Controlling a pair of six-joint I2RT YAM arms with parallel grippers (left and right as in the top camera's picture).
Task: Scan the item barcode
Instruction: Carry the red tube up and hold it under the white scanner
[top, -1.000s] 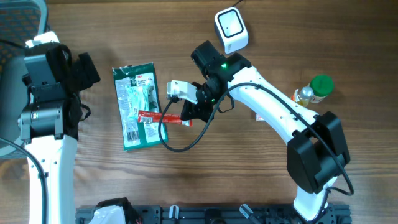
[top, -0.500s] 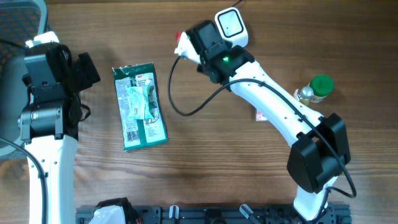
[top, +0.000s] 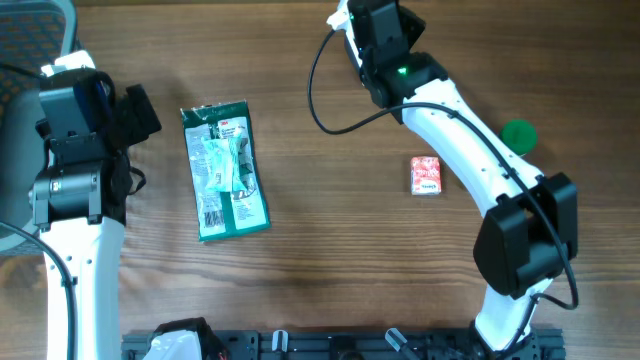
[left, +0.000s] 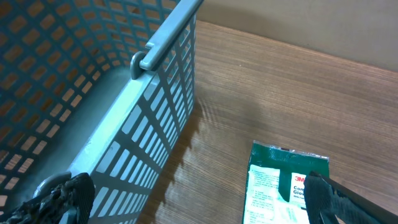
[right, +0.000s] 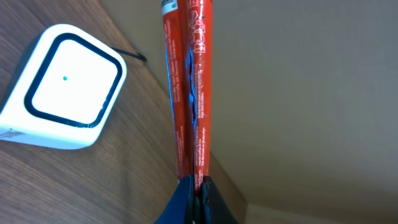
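Overhead view: the right arm is stretched to the far edge of the desk, and the left arm stands at the desk's left side.
Right tool: pressed together, its two dark fingertips pinching the lower end of the red packet.
Red packet: long and thin, it runs straight out from the right tool's tips. It is lifted clear of the desk and touches nothing but the tool.
Scanner: a white box with a dark-rimmed white rounded-square window, sitting on the desk. In the right wrist view it lies left of the packet, near it but apart from it.
Cable: black, looping from the right tool out over the desk.
Left tool: spread wide and holding nothing, with one finger at each lower corner of the left wrist view.
Green package: flat on the desk, just ahead of the left tool toward its right finger, and well apart from the right tool.
Basket: blue mesh, just beside the left tool on its left-finger side.
Small red box: on the desk well behind the right tool, close beside the right arm.
Green cap: behind the right tool, on the arm's far side from the box, partly hidden by the arm.
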